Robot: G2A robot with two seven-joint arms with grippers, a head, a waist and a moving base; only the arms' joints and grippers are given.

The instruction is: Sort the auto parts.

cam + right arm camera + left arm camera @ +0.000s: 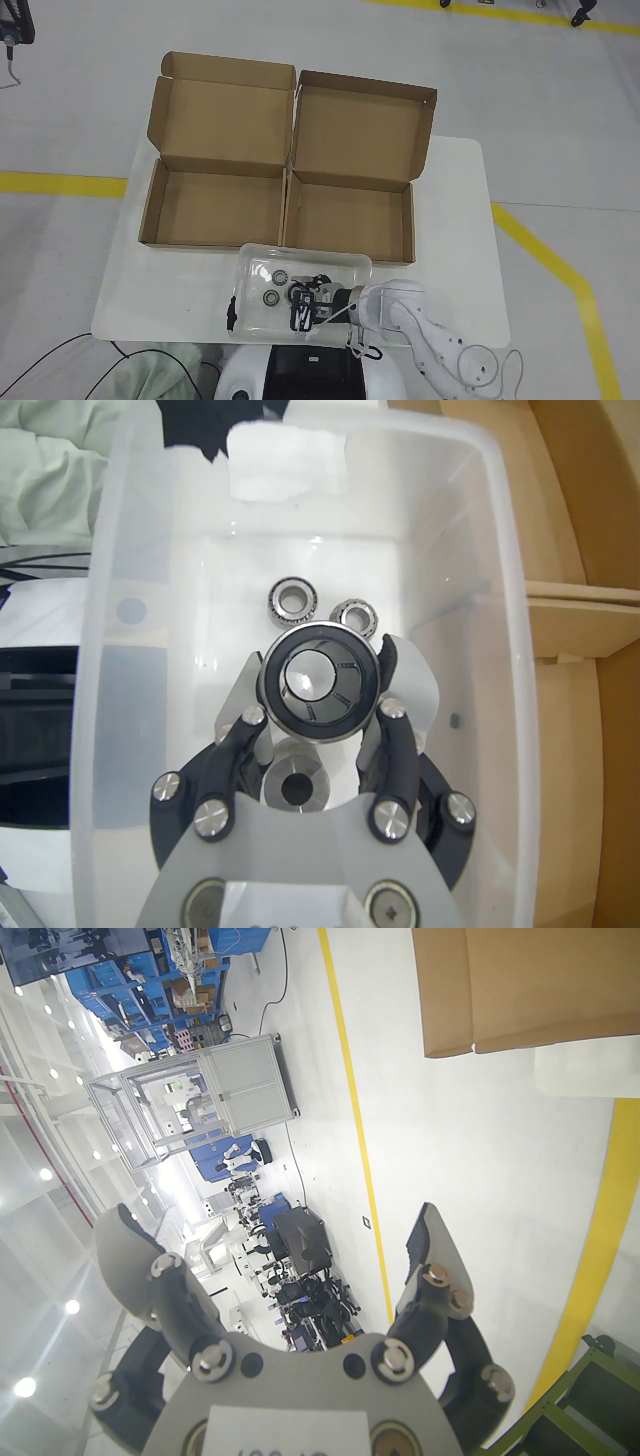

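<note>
My right gripper [320, 660] is inside the clear plastic bin [500, 550], shut on a large black-rimmed hollow cylinder [320, 685]. Just beyond it, two small steel roller bearings [293, 601] [358, 616] lie on the bin floor. A grey metal cylinder with a dark bore [297, 785] sits under the gripper's base. In the top view, the right gripper [303, 303] is in the middle of the bin [305, 252], with the small bearings [282, 273] [271, 297] to its left. My left gripper [274, 1228] is open and holds nothing, facing out over the floor.
Two open cardboard boxes [215, 210] [350, 222] stand side by side on the white table [455, 250], just behind the bin, lids folded back. A corner of the cardboard [525, 988] appears in the left wrist view. Bare tabletop lies right of the boxes.
</note>
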